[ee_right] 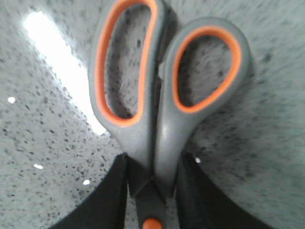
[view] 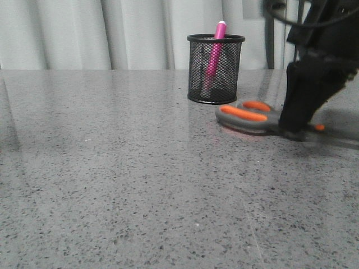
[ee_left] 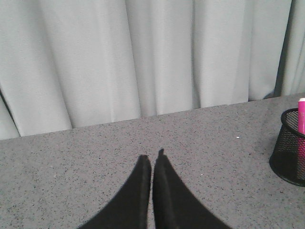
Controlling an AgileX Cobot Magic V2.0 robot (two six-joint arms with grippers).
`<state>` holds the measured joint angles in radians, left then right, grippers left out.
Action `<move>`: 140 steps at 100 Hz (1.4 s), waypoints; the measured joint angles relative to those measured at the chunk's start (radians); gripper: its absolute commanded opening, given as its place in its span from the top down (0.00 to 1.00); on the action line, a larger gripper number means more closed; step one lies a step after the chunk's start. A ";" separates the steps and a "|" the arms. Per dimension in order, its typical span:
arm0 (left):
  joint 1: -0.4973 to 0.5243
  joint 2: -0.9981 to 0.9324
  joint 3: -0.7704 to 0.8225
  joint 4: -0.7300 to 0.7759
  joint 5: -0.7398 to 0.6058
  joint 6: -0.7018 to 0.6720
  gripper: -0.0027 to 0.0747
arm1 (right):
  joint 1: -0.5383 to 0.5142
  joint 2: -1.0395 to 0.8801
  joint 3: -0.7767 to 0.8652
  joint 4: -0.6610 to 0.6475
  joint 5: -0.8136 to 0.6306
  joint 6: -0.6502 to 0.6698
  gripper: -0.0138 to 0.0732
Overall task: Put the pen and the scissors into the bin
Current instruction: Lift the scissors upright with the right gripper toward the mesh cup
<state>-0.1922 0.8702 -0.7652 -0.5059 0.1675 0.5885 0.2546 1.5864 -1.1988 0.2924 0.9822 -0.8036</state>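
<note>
The scissors point(view: 247, 115), grey handles lined in orange, lie flat on the table just right of and in front of the bin point(view: 215, 70), a black wire-mesh cup. The magenta pen point(view: 216, 50) stands inside the bin, its tip above the rim. My right gripper point(view: 294, 131) is down at the table on the scissors, near the pivot. In the right wrist view its fingers press both sides of the scissors point(ee_right: 157, 129) neck; the gripper point(ee_right: 156, 160) is shut on them. My left gripper point(ee_left: 152, 160) is shut and empty, left of the bin point(ee_left: 288, 148) and the pen point(ee_left: 301, 114).
Grey speckled table point(view: 112, 168) with a pale curtain point(view: 112, 33) along its far edge. The right arm and its cables point(view: 325, 33) rise at the far right, close to the bin.
</note>
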 measured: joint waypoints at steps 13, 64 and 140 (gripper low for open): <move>0.000 0.000 0.000 0.000 0.000 0.000 0.99 | -0.002 -0.102 -0.008 0.038 -0.034 0.005 0.92; 0.000 0.000 0.000 0.000 0.000 0.000 0.99 | 0.135 -0.290 0.094 0.577 -0.875 -0.068 0.92; 0.000 0.000 0.000 0.000 0.000 0.000 0.99 | 0.179 0.010 0.001 0.269 -1.360 0.276 0.93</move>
<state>-0.1922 0.8702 -0.7652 -0.5059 0.1675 0.5885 0.4332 1.5961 -1.1978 0.5610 -0.3780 -0.5275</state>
